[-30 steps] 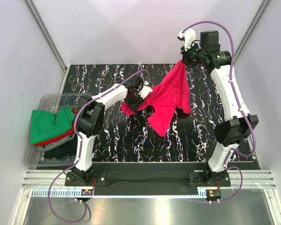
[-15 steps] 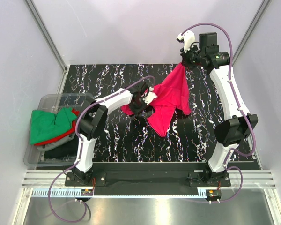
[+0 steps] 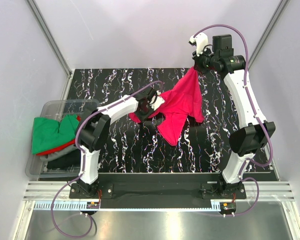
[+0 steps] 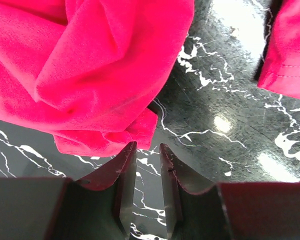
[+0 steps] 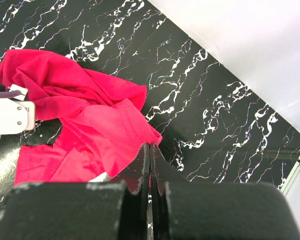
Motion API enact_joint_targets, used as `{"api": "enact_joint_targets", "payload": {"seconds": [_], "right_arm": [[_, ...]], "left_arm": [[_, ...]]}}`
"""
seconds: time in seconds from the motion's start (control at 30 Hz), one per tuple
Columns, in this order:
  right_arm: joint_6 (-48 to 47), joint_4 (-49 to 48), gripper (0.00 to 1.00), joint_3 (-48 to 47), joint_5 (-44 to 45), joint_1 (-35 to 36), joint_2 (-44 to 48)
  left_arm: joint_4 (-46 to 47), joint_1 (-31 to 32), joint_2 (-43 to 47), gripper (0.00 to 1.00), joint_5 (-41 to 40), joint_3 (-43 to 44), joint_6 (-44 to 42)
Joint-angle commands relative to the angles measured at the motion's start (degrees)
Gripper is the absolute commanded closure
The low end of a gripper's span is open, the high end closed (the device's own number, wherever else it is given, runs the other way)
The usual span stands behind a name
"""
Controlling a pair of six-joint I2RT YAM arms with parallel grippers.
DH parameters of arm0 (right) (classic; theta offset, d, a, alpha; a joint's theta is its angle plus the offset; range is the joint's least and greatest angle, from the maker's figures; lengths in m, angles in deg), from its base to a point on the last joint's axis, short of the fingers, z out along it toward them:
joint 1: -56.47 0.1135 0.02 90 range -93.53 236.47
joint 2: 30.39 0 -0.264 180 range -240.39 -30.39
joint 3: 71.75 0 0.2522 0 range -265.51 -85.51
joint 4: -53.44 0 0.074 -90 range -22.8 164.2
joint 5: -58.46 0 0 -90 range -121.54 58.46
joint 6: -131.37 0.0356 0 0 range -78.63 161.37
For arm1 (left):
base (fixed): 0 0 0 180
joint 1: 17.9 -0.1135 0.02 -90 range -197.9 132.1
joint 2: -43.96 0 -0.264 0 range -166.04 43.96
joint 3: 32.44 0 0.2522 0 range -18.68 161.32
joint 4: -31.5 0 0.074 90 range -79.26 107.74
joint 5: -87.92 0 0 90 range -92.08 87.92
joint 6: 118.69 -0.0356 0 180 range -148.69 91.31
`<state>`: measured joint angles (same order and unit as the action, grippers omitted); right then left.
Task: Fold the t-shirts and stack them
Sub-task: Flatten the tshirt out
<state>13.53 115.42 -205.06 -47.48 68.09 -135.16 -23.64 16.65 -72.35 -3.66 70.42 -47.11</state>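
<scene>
The crimson t-shirt (image 3: 182,102) hangs from a pinched point at the upper right of the overhead view. It drapes down to the middle of the frame, where its lower part lies bunched on the black marbled table (image 3: 120,145).

The right gripper (image 3: 196,67) has that top point. In its own wrist view its 2 fingers are pressed fully together, with the cloth falling away below them.

The left gripper (image 4: 146,146) sits low at the crumpled left end of the shirt. Its jaws stand only a narrow slit apart with bare table showing between them, and nothing is in them. The folded lip of cloth lies just beyond the tips, towards the upper left of the wrist view.

The step looks to be taking a second hold so the shirt can be spread flat. To do it well, I'd say the left jaws want to part wider, then slide forward along the table under that nearest lip. They should catch 1 edge rather than the whole wad. Grabbing several layers would likely leave the shirt twisted when the arms draw apart.

At the left edge of the overhead view, the clear bin (image 3: 50,105) holds the green t-shirt (image 3: 47,132), the red t-shirt (image 3: 66,146) and the dark t-shirt (image 3: 60,161), none of them folded.
</scene>
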Motion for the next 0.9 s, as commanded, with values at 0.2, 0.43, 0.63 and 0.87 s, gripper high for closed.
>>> {"api": "enact_joint_targets", "payload": {"seconds": [0.2, 0.43, 0.63, 0.87], "right_arm": [[-0.03, -2.09, 1.0, 0.1, 0.3, 0.34, 2.03], [0.06, -2.09, 1.0, 0.1, 0.12, 0.34, 1.85], [0.24, -2.26, 1.0, 0.54, 0.21, 0.34, 2.03], [-0.2, -2.17, 1.0, 1.77, 0.65, 0.42, 2.82]], "left_arm": [[2.1, -0.09, -2.6, 0.67, -3.07, 0.9, 0.13], [2.36, -0.09, -3.48, 0.73, -2.9, 0.99, 0.4], [2.45, -0.09, -4.8, 0.71, -4.21, 2.83, 0.31], [2.45, -0.09, -6.47, 0.62, -4.48, 4.68, 0.13]]}}
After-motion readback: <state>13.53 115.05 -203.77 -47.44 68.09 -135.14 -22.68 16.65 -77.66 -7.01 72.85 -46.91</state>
